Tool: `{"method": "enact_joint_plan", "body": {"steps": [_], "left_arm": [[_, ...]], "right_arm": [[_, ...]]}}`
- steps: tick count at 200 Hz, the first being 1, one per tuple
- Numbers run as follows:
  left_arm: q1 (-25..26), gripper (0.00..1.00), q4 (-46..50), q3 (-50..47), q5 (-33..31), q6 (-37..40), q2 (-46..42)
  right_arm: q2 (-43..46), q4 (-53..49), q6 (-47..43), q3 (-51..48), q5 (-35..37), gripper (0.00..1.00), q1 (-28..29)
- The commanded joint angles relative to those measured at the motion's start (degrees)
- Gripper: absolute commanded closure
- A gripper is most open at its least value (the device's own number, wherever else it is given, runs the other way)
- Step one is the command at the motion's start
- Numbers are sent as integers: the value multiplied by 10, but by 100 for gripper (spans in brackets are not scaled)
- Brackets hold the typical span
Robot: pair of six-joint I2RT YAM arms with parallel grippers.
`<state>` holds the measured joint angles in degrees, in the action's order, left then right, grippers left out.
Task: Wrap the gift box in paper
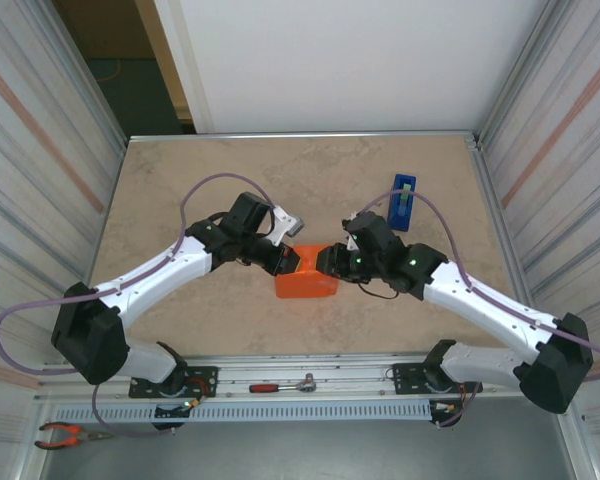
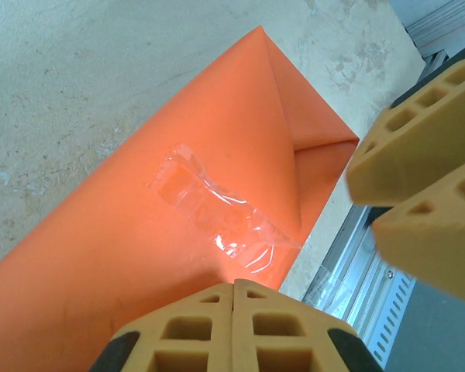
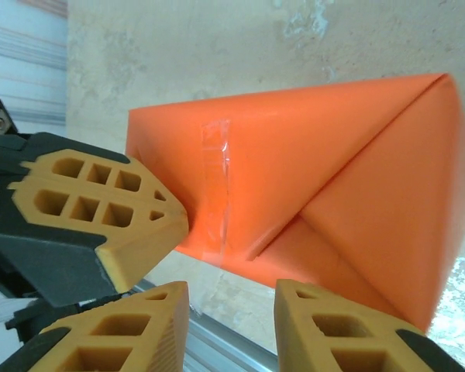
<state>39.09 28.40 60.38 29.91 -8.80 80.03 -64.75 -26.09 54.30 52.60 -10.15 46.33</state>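
Paper (image 1: 306, 284): lay folded, taped into a parcel.
Left gripper (image 2: 234, 319): fingers were together.
Right gripper (image 3: 231, 329): fingers stood apart.

Count, this moment:
- arms (image 1: 170, 270): 2
- grippers: 2, the left gripper (image 1: 288, 260) and the right gripper (image 1: 326, 262)
- paper (image 1: 306, 284): 1 orange sheet, folded into a single parcel, lying between the two grippers
- clear tape strip (image 2: 217, 213): 1, on the paper just ahead of the left gripper
- blue tape dispenser (image 1: 403, 202): 1, beyond the right gripper
- purple cables (image 1: 215, 182): 2, one per arm
- red-handled tool (image 1: 280, 386): 1, well behind both grippers
- orange-handled pliers (image 1: 70, 435): 1, far behind the left gripper
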Motion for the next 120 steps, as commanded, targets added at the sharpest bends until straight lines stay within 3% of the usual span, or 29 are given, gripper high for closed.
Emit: {"method": "enact_joint_plan", "body": {"steps": [1,22,40,120], "left_arm": [[2,100,52,-25,-28,11,5],[3,100,51,-27,-28,12,5],[5,100,51,-28,-28,12,6],[6,100,47,-30,-28,13,8]], "right_arm": [[7,-15,-18,4,-4,76,-8],[-11,6,-19,12,-15,90,-14],[-32,30,-19,21,-26,97,-21],[-104,76,-23,55,-56,100,-30]]}}
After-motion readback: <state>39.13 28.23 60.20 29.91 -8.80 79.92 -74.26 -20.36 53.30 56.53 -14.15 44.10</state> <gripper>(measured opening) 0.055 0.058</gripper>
